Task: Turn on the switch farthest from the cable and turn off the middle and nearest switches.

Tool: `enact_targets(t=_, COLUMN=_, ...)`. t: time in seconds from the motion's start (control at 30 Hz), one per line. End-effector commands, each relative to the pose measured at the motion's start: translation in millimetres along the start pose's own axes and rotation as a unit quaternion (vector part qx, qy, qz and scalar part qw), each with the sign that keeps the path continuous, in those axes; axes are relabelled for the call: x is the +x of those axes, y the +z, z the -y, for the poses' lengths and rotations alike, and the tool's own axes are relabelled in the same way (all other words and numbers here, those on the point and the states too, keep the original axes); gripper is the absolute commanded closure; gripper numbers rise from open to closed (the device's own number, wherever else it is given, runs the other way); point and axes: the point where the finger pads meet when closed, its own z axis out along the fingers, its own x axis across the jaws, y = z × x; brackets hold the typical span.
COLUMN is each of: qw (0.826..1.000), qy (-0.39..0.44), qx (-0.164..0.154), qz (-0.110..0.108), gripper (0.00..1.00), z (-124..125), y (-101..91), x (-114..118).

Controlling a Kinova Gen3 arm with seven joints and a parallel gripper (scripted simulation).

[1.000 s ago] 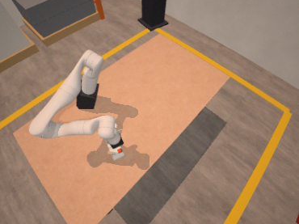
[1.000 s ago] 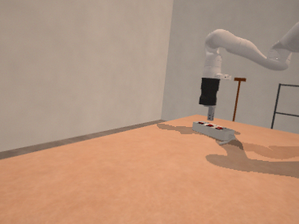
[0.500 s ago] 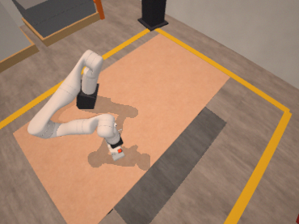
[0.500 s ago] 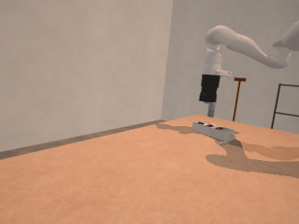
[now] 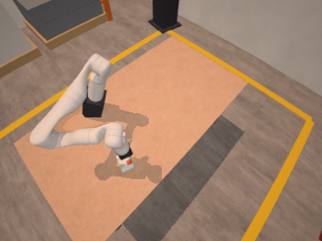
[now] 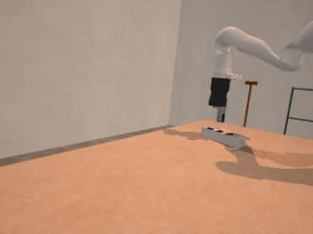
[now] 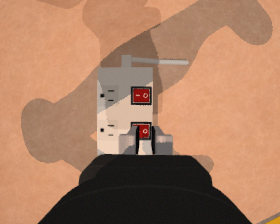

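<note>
While the part-spread, empty gripper (image 7: 144,142) hovers, the power strip (image 7: 119,112) lies unobstructed.

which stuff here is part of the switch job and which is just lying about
Part of the job:
- power strip, flat on the table
- its red switches
- cable at its far end in the wrist view
- tool, holding nothing, above the strip

Just lying about:
- grey crate
- black pillar
- orange-handled tool by the wall
- metal frame

Power strip (image 6: 222,136) flat on table (image 6: 127,187); gripper (image 6: 220,120) directly above it, apparently not touching.
</note>
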Motion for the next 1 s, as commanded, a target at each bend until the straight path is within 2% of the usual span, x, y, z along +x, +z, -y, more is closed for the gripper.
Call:
enact_targets(t=0.0, qw=1.0, qy=0.0, qx=-0.001, qz=0.0, gripper=0.0, z=-1, y=-2.3, x=0)
enact_targets(t=0.23, qw=1.0, qy=0.0, qx=-0.001, qz=0.0, gripper=0.0, z=-1, y=-16.3, x=0)
enact_targets(t=0.67, qw=1.0, qy=0.0, qx=-0.001, qz=0.0, gripper=0.0, z=0, y=-87.5, x=0)
enact_targets(t=0.97, qw=1.0, qy=0.0, qx=-0.001, qz=0.0, gripper=0.0, z=0, y=-100.2, x=0)
